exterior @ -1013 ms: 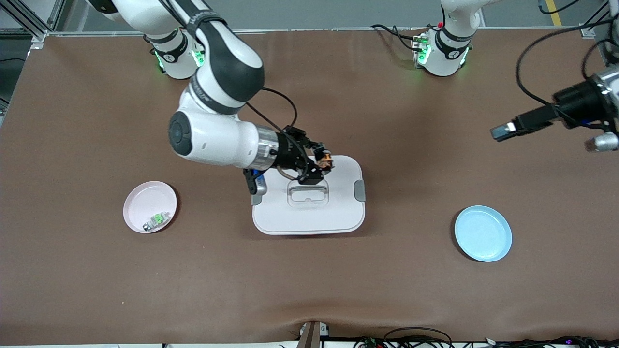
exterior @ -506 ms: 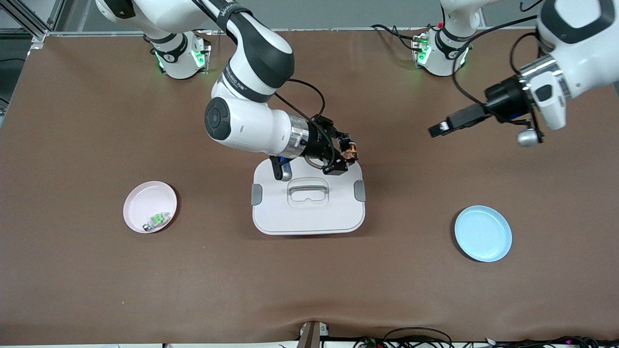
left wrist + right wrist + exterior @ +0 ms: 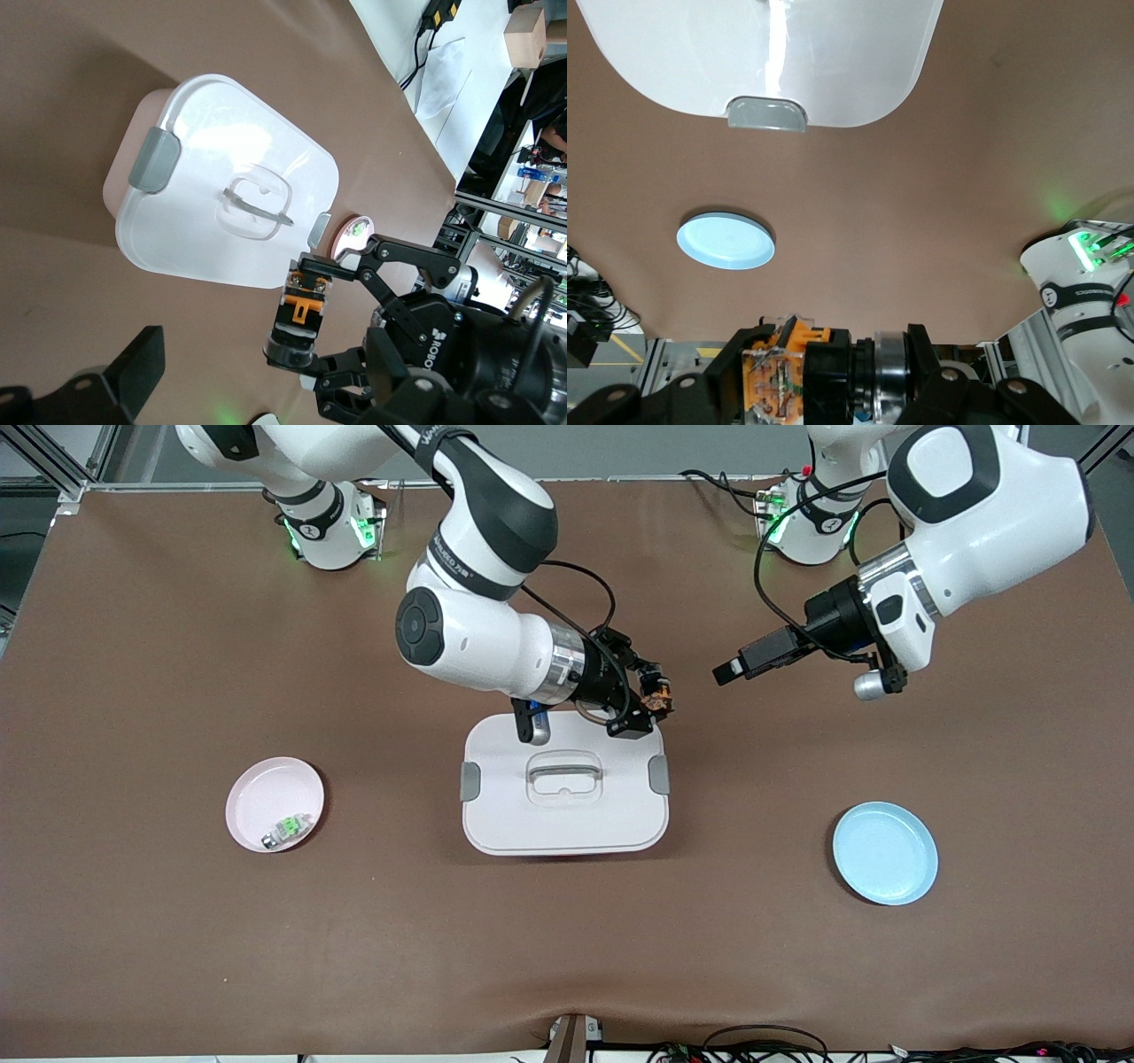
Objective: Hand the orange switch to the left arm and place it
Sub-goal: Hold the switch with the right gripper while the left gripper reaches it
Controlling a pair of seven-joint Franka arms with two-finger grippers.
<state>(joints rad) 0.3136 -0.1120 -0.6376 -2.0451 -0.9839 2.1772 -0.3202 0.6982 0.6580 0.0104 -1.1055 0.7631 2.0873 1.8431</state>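
My right gripper (image 3: 651, 707) is shut on the orange switch (image 3: 657, 694) and holds it in the air over the corner of the white box (image 3: 564, 815) toward the left arm's end. The right wrist view shows the switch (image 3: 788, 367) clamped end to end in the right gripper (image 3: 833, 372). My left gripper (image 3: 728, 673) is open and empty in the air, a short way from the switch toward the left arm's end. In the left wrist view both of its fingers (image 3: 133, 390) show, with the switch (image 3: 304, 310), the right gripper (image 3: 306, 320) and the box (image 3: 204, 150).
A pink plate (image 3: 270, 797) with a small green-and-silver part (image 3: 288, 830) lies toward the right arm's end. A blue plate (image 3: 884, 853) lies toward the left arm's end, also in the right wrist view (image 3: 725, 242). The box's grey clip (image 3: 766, 113) shows there.
My right gripper carried the switch from over the box's handle to its corner toward the left arm's end. My left arm swung in from the table's end toward the switch.
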